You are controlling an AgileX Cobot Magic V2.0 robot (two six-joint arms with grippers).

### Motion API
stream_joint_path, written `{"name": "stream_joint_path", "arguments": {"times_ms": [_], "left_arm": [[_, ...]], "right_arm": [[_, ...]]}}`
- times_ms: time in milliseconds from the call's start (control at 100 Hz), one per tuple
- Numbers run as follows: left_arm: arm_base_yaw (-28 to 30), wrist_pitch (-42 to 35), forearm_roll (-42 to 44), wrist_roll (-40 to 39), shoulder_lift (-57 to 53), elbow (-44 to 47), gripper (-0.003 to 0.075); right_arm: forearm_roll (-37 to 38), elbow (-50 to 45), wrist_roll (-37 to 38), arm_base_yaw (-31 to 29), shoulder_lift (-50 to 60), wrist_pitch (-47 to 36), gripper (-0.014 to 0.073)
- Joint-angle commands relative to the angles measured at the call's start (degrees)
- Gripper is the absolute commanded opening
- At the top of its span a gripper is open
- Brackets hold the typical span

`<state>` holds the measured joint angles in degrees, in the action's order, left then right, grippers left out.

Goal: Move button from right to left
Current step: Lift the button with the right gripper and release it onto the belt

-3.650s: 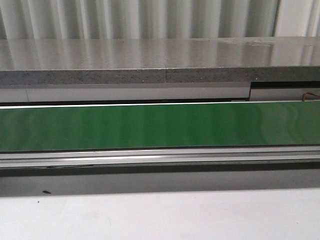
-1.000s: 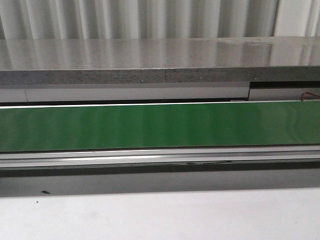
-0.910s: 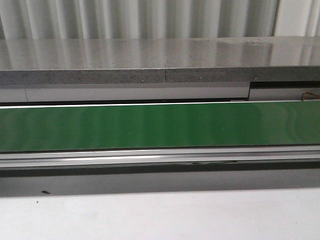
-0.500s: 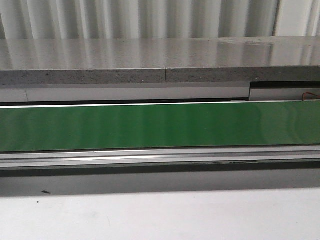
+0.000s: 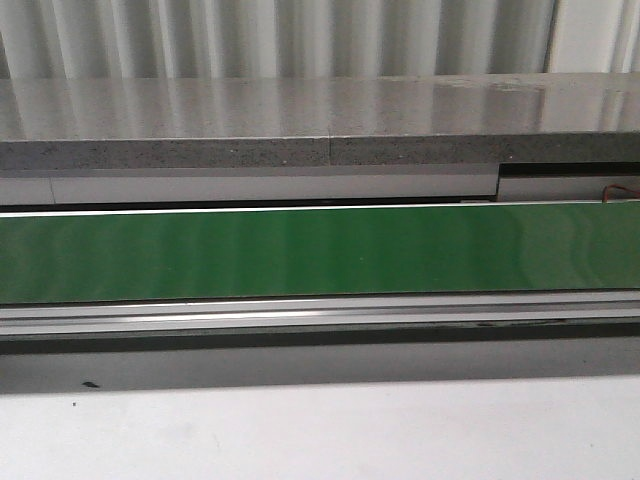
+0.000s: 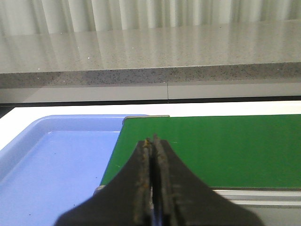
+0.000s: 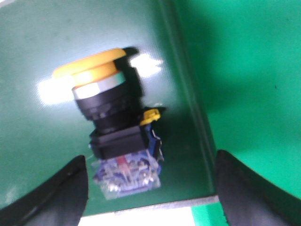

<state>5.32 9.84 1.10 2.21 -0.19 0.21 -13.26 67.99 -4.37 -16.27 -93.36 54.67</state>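
The button (image 7: 113, 132) shows only in the right wrist view. It has a yellow mushroom head, a black collar and a blue-and-clear block body, and it lies on a green surface. My right gripper (image 7: 150, 188) is open, its two dark fingers (image 7: 56, 193) wide apart on either side of the button's body, not touching it. My left gripper (image 6: 153, 146) is shut and empty over the end of the green conveyor belt (image 6: 211, 146), beside a blue tray (image 6: 51, 165). Neither gripper nor the button shows in the front view.
The green belt (image 5: 320, 250) runs across the front view with a metal rail (image 5: 320, 315) at its front. A grey stone ledge (image 5: 320, 120) runs behind it. White table surface (image 5: 320, 430) lies in front.
The front view looks the same throughout; nothing has visibly moved on the belt.
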Motion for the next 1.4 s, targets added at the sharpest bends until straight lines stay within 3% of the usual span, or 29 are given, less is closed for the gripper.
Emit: {"name": "stream_joint_path", "arguments": {"times_ms": [0,110,180,450,630,810,1110,1390], "left_arm": [[0.1,-4.4,-0.4,-0.5,-1.8,2.1,-0.0020],[0.1,-4.4,-0.4,-0.5,-1.8,2.1,-0.0021],[0.1,-4.4,-0.4,-0.5,-1.8,2.1,-0.0021],[0.1,-4.4,-0.4,-0.5,-1.8,2.1,-0.0021],[0.1,-4.4,-0.4,-0.5,-1.8,2.1,-0.0021],[0.1,-4.4,-0.4,-0.5,-1.8,2.1,-0.0020],[0.1,-4.4,-0.4,-0.5,-1.8,2.1,-0.0021],[0.1,-4.4,-0.4,-0.5,-1.8,2.1,-0.0021]], "right_arm": [[-3.2,1.4,-5.7,0.5,5.5,0.3,0.0572],[-3.6,1.4,-7.7,2.4,9.1,-0.1,0.0555],[-2.6,1.4,-8.1,4.5,10.8,-0.2,0.0484],[2.1,1.3,-8.1,14.6,15.2,-0.7,-0.0076],[2.2,0.4,-8.1,19.0,18.4,-3.0,-0.0066],[2.7,-6.2,-8.1,21.1,24.9,-10.8,-0.0066],[3.9,-17.7,-8.3,21.3,38.9,-21.7,-0.0066],[3.9,-26.3,-8.3,21.3,52.1,-23.5,-0.0066]]}}
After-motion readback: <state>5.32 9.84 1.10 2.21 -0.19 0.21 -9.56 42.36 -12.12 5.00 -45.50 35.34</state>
